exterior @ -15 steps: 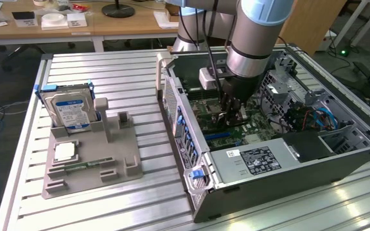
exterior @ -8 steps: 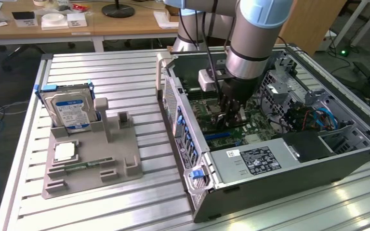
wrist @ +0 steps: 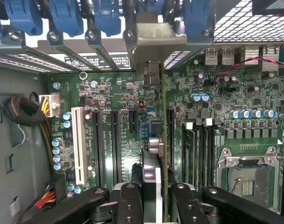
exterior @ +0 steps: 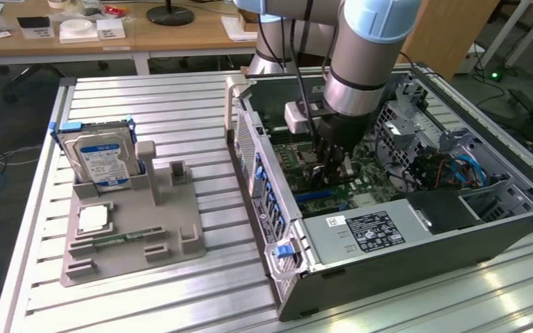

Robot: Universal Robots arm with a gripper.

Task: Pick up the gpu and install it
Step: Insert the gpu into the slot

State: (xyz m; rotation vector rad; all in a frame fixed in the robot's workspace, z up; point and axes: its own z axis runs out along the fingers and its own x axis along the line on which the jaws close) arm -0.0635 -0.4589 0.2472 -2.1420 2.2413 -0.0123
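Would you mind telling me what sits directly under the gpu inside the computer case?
The gpu, gripped edge-on by the end effector, hangs over the green motherboard and its long black slots. The slot directly beneath the card is covered.

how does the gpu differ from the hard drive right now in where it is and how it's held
The gpu sits edge-on over the motherboard inside the computer case, clamped between the gripper jaws. The hard drive stands outside in the grey holder, untouched. Both stand on edge.

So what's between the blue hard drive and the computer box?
Grey holder posts, then bare table slats, seen in the exterior view.
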